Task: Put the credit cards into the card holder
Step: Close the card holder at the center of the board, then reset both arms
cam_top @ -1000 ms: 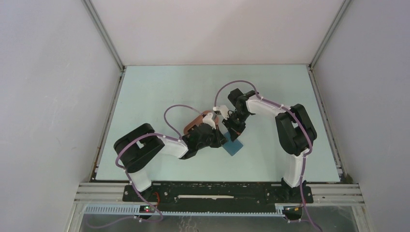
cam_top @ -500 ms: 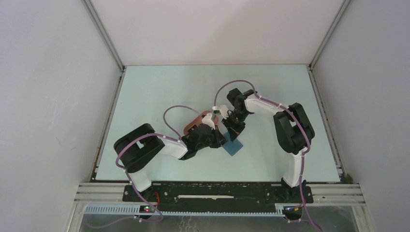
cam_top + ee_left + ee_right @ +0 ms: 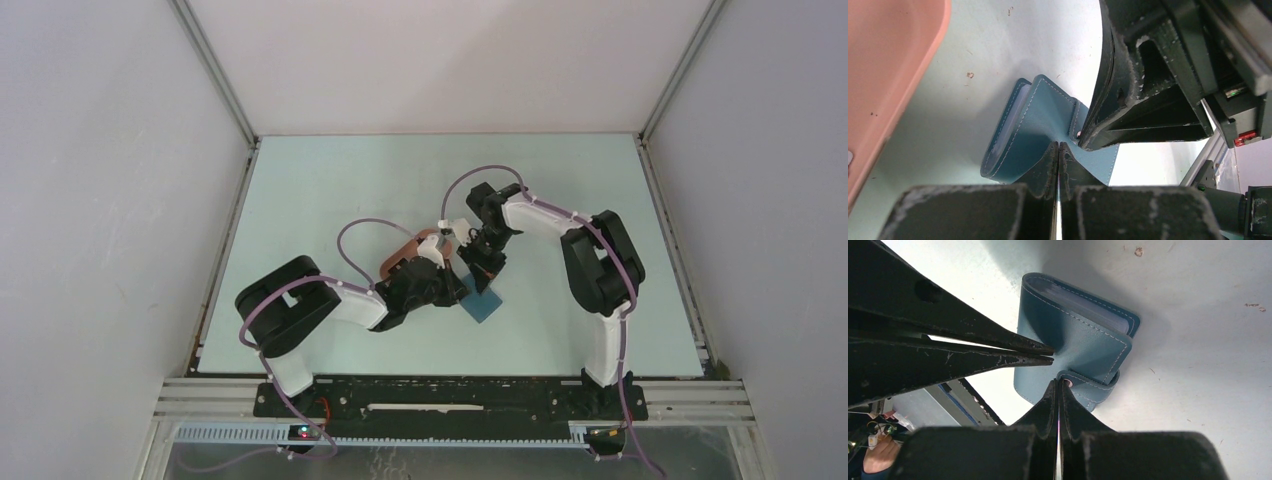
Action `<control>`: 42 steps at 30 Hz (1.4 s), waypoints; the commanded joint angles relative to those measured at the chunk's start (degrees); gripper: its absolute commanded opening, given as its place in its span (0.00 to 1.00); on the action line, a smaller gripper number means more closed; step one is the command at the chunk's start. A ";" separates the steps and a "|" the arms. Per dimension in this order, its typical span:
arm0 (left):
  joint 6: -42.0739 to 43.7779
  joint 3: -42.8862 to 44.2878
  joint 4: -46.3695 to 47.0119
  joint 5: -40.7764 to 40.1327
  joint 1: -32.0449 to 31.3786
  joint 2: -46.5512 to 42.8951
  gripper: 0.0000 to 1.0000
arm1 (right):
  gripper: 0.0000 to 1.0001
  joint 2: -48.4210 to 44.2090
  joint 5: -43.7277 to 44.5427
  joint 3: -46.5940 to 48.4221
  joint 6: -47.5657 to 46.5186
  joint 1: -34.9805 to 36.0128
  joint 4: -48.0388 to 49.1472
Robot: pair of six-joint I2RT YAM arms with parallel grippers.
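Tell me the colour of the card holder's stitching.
White on the blue card holder; clearest in right wrist view.

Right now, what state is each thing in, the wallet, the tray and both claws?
card holder: folded closed, lying on the table.
pink tray: right way up, contents mostly out of view.
left claw: shut, tips at the card holder's cover.
right claw: shut, tips at the holder's tab.

The card holder (image 3: 484, 306) lies on the counter (image 3: 330, 190) near its middle, slightly toward the near edge. The tray (image 3: 396, 258) sits just beside it, toward the far left corner. The left pincer (image 3: 1058, 150) meets the card holder from the left edge's side, the right pincer (image 3: 1058, 386) from the far side.
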 commanded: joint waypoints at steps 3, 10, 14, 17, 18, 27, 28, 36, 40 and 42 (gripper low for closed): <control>0.13 -1.77 -1.04 0.31 0.25 -2.08 0.06 | 0.12 4.55 3.67 -2.00 -1.72 1.96 3.37; 4.83 -0.59 -8.71 -1.42 0.28 -12.67 0.27 | 0.53 -11.28 -5.14 -1.20 -6.08 -3.58 1.20; 9.62 0.77 -16.98 -3.40 0.27 -22.36 0.35 | 0.58 -20.39 -8.99 -2.69 -8.52 -7.73 0.14; 14.59 2.02 -24.70 -5.35 0.24 -30.65 0.43 | 0.64 -28.79 -7.35 -4.66 -8.58 -12.16 2.51; 16.85 2.97 -29.53 -6.46 0.24 -33.33 0.46 | 0.68 -32.33 -5.37 -5.27 -8.20 -14.69 4.23; 28.94 9.31 -52.44 -17.67 5.41 -60.22 1.00 | 1.00 -58.06 3.81 -9.55 4.73 -32.62 21.48; 28.90 10.31 -54.24 -17.67 7.20 -62.42 1.00 | 1.00 -59.18 1.10 -9.45 6.46 -34.23 21.03; 26.46 20.12 -66.75 -3.12 27.26 -68.36 1.00 | 1.00 -64.11 -0.69 -5.66 20.61 -35.40 19.00; 25.58 20.95 -68.03 2.72 31.89 -68.78 1.00 | 1.00 -65.41 1.08 -3.61 23.95 -35.42 18.69; 25.57 21.28 -68.70 2.94 32.31 -69.34 1.00 | 1.00 -65.76 1.13 -2.63 23.46 -35.42 17.84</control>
